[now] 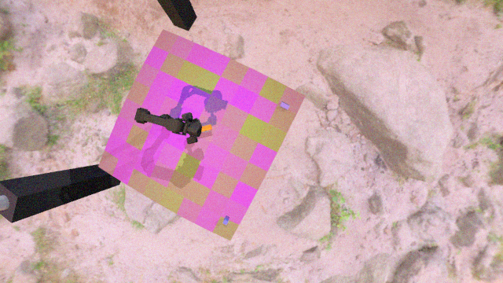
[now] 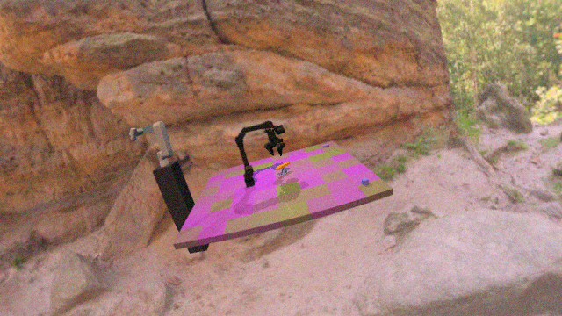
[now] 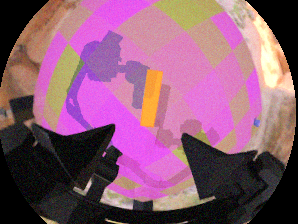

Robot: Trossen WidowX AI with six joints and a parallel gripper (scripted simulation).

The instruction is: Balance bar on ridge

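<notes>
The orange bar (image 1: 207, 127) (image 2: 282, 165) (image 3: 152, 98) rests across a small ridge (image 2: 283, 171) near the middle of the checkered table (image 1: 251, 130) (image 2: 342, 193). In the side view it looks raised off the table surface and slightly tilted. The ridge is hidden under the bar in the wrist view. My gripper (image 1: 193, 134) (image 2: 275, 149) (image 3: 149, 132) is open and empty. It hangs well above the bar, with both fingers clear of it.
A small purple block (image 1: 284, 105) (image 2: 326, 145) lies near the table's far corner. A small blue block (image 1: 225, 220) (image 2: 364, 181) lies near another corner. Black camera posts (image 1: 55, 190) (image 2: 173, 193) stand beside the table edge. Rocky ground surrounds the table.
</notes>
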